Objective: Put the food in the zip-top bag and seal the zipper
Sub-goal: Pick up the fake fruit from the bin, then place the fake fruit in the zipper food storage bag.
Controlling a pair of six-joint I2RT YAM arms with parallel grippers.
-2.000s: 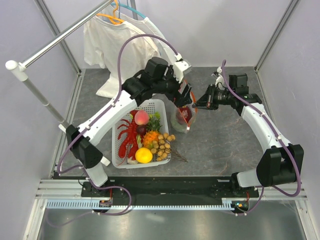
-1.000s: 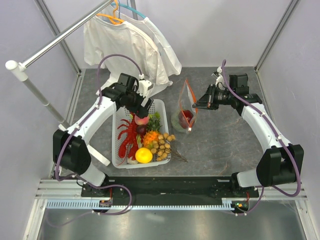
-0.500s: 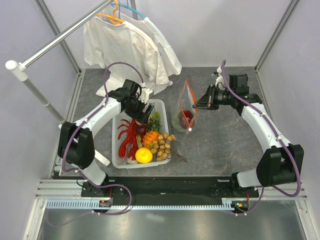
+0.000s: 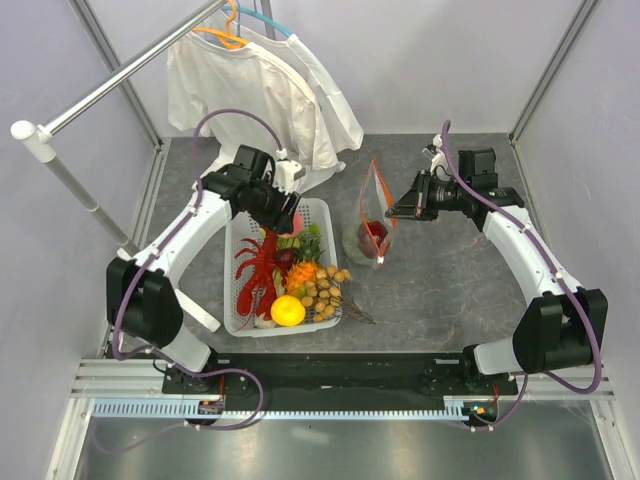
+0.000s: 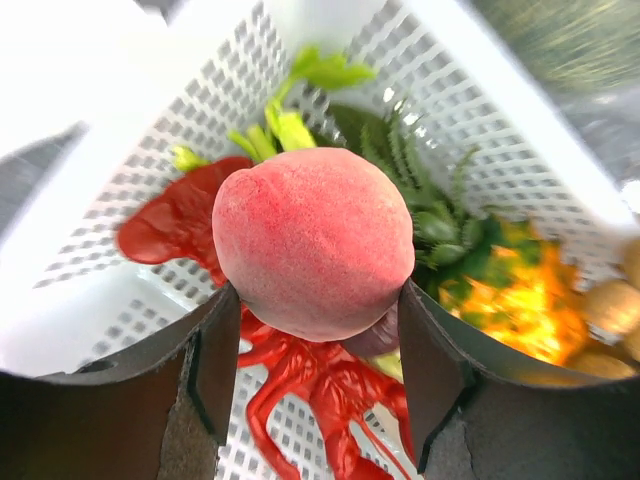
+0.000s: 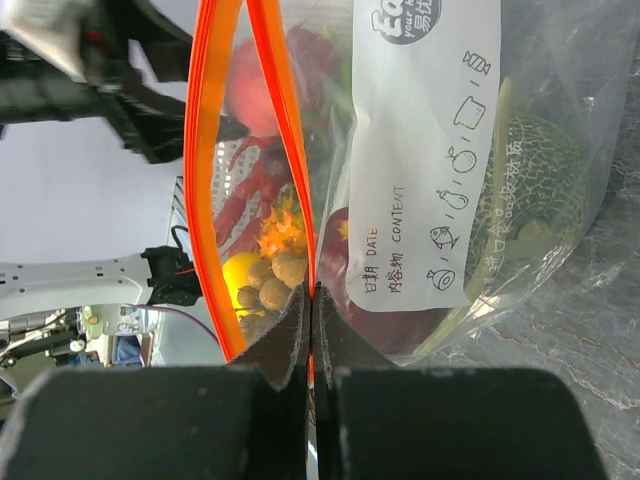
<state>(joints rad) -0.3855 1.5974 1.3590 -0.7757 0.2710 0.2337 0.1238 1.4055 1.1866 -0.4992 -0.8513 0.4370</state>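
**Q:** What do the grippers hold, and where?

**A:** The left gripper (image 5: 318,300) is clamped on the fuzzy pink-red peach (image 5: 312,240), above the basket (image 4: 318,203) at upper centre-left of the top view. The right gripper (image 6: 310,300) is pinched together on the rim of the zip-top bag (image 4: 372,225).

**Q:** Which way does the peach go?

**A:** The bag stands to the right of the peach. The zipper (image 6: 205,180) gapes, its long axis running up and down the frame. The melon (image 6: 530,190) and the dark red piece (image 6: 370,300) sit inside.

Pink-red peach (image 5: 312,240), red-orange zipper (image 6: 203,180), pale-green netted melon (image 6: 535,190), white basket (image 5: 480,110).

Grey marbled bench (image 4: 450,290), pale lilac walls (image 4: 420,60), white T-shirt (image 4: 250,90) on a metal rail (image 4: 130,75) over its far-left corner.
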